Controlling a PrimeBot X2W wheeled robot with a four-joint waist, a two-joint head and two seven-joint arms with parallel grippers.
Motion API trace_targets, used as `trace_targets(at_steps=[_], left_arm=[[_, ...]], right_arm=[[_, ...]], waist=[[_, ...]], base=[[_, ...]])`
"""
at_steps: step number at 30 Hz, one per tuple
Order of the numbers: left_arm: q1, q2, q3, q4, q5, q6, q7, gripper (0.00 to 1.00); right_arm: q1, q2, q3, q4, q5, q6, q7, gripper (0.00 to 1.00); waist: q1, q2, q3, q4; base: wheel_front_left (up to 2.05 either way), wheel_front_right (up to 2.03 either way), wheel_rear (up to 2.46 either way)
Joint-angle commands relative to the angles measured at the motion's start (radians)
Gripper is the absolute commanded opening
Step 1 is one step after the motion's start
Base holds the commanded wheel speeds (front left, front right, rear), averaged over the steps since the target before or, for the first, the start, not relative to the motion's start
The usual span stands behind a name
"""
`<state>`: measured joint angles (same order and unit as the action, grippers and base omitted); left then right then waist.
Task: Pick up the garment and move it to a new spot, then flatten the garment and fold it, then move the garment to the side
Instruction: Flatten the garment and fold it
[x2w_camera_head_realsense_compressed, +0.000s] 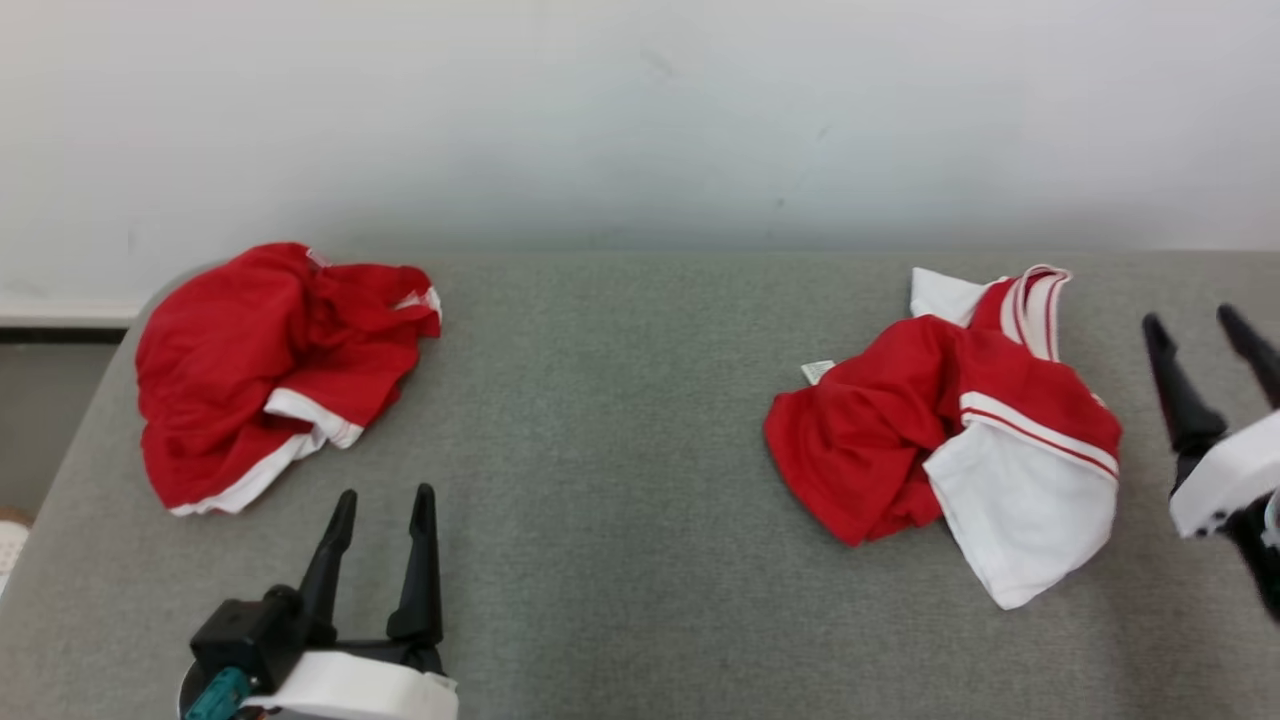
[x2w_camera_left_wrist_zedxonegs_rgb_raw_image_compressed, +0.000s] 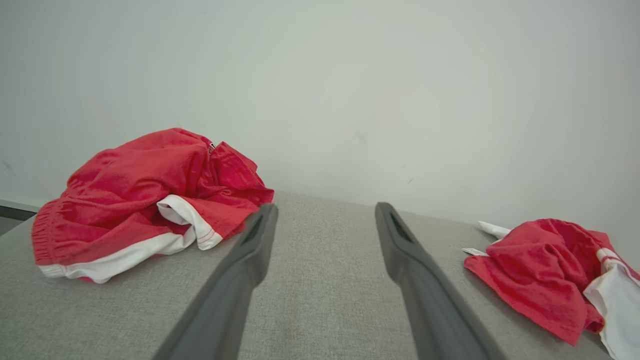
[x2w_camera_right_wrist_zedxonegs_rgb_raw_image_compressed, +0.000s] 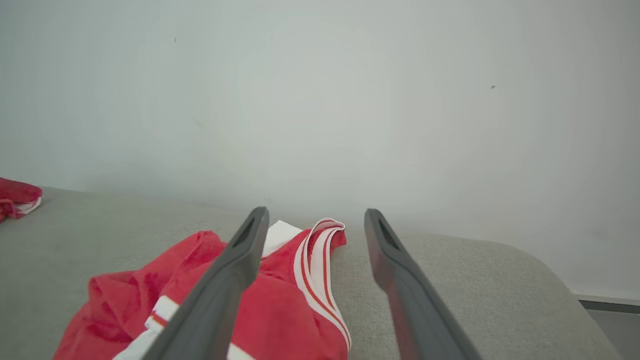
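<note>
A crumpled red-and-white garment (x2w_camera_head_realsense_compressed: 940, 430) lay at the right end of the grey worktop (x2w_camera_head_realsense_compressed: 620, 400). The left pincer (x2w_camera_head_realsense_compressed: 386, 493) and right pincer (x2w_camera_head_realsense_compressed: 1190, 316) were released, empty. The cloth looked soft and light; its striped hem (x2w_camera_head_realsense_compressed: 1040, 295) seemed easiest to pinch.

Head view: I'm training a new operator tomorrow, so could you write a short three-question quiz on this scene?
1. True or false: the right hand grips the garment with the striped collar.
2. The red garment with white trim lies on the grey surface's: A) left B) middle C) right.
3. Fill in: the left hand stands ___, holding nothing.
Key: 1 false; 2 A; 3 open.
</note>
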<state>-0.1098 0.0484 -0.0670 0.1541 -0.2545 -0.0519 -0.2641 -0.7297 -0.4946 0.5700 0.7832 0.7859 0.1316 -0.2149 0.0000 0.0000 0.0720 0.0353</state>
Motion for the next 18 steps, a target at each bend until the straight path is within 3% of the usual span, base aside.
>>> trace_targets(at_steps=[1,10,18], left_arm=[[0.017,0.004,0.003,-0.002,-0.007,0.003,-0.001,1.00],[0.044,0.004,0.005,-0.019,-0.022,0.014,-0.001,1.00],[0.024,0.004,-0.002,-0.012,-0.010,0.003,-0.001,1.00]], right_arm=[[0.041,0.008,-0.010,-0.020,-0.003,-0.002,-0.015,1.00],[0.363,0.105,-0.183,-0.269,-0.084,-0.002,-0.050,1.00],[0.449,0.203,-0.170,-0.218,-0.190,-0.002,0.014,1.00]], waist=[[0.0000,0.0000,-0.028,-0.028],[0.0000,0.0000,-0.050,-0.058],[0.0000,0.0000,-0.033,-0.028]], base=[[0.00,0.00,0.00],[0.00,0.00,0.00],[0.00,0.00,0.00]])
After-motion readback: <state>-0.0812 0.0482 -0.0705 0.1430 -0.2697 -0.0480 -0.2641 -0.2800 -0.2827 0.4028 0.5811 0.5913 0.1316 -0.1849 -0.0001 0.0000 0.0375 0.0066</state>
